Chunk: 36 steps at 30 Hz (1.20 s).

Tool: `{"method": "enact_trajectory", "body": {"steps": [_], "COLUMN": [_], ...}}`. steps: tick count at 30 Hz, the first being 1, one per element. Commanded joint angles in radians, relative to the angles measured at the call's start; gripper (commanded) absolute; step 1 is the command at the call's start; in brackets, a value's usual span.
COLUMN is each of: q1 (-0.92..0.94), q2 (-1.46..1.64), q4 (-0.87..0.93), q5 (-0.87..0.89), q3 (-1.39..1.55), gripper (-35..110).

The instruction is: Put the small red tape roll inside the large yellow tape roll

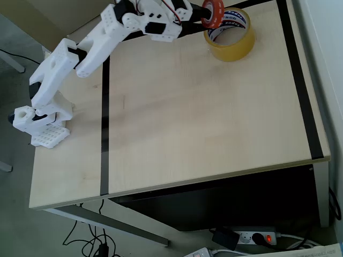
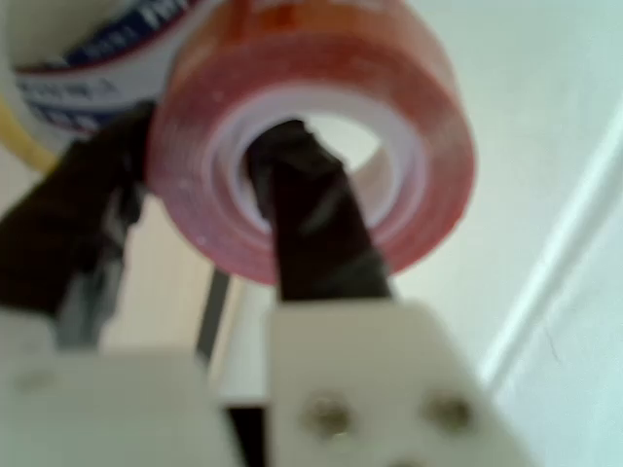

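Gripper (image 2: 209,195) clamping small red tape roll (image 2: 321,126), one finger through its core.
Hanging at top of overhead frame, over rim of large yellow tape roll (image 1: 236,47).

Lettering on the tape core

The large yellow tape roll (image 1: 230,36) carried blue and red printed lettering on its white inner core, too blurred to read in the wrist view.
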Motion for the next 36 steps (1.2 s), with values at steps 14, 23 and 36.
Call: {"method": "enact_trajectory", "body": {"steps": [14,23,36], "q1": [-0.023,-0.021,0.011], "q2": [-0.014,-0.006,0.144], "q4": [-0.018,0.035,0.552], "q5": [0.015,0.015,0.015], "q3": [-0.112,-0.16,-0.348], "gripper": [11,17,0]}}
